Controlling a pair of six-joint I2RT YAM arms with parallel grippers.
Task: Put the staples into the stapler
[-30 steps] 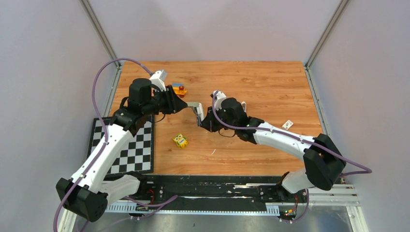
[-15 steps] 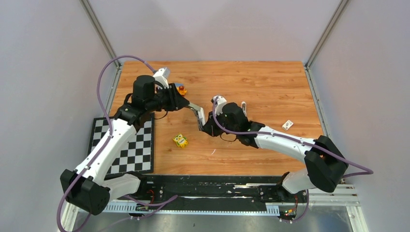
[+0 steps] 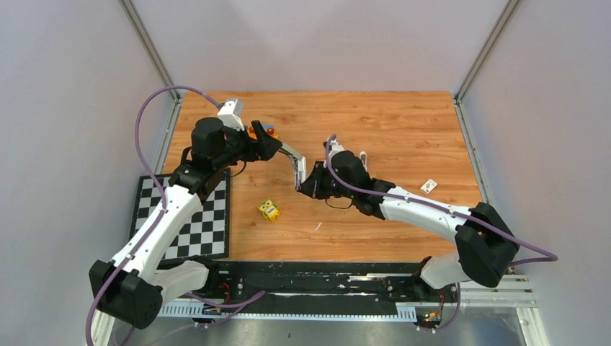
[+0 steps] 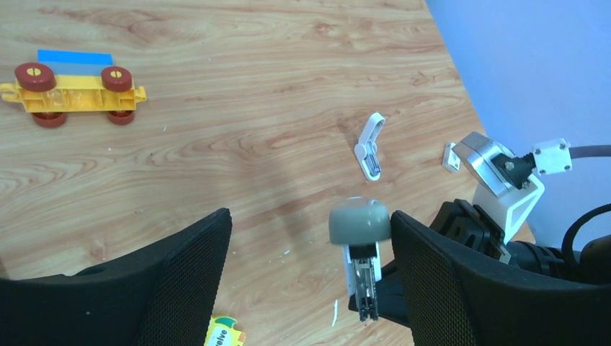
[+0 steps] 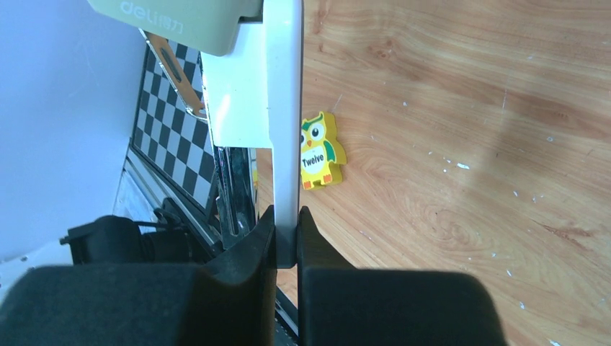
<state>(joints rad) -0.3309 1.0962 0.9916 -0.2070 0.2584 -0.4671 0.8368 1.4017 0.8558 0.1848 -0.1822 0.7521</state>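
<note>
The stapler [image 3: 296, 167] is white with a grey-green lid and is held above the table's middle. My right gripper [image 3: 307, 182] is shut on its white base [image 5: 284, 130]. The lid [image 5: 180, 21] is swung open and the metal staple channel [image 4: 364, 285] is exposed. My left gripper [image 4: 311, 220] is open. The grey lid end [image 4: 359, 222] sits between its fingers, close against the right finger [image 4: 447, 274]. A small whitish-silver strip [image 4: 371, 148], possibly the staples, lies on the wood beyond and also shows in the top view [image 3: 362, 157].
A small white box [image 3: 429, 186] lies at the right. A yellow owl block [image 3: 269, 210] lies in front of the stapler. A toy train [image 4: 72, 86] sits at the far left. A checkerboard mat [image 3: 194, 223] covers the left front.
My left gripper has drawn back a little toward the far left and the grey lid has tilted with it. My right gripper keeps its hold on the stapler base, shifted slightly.
</note>
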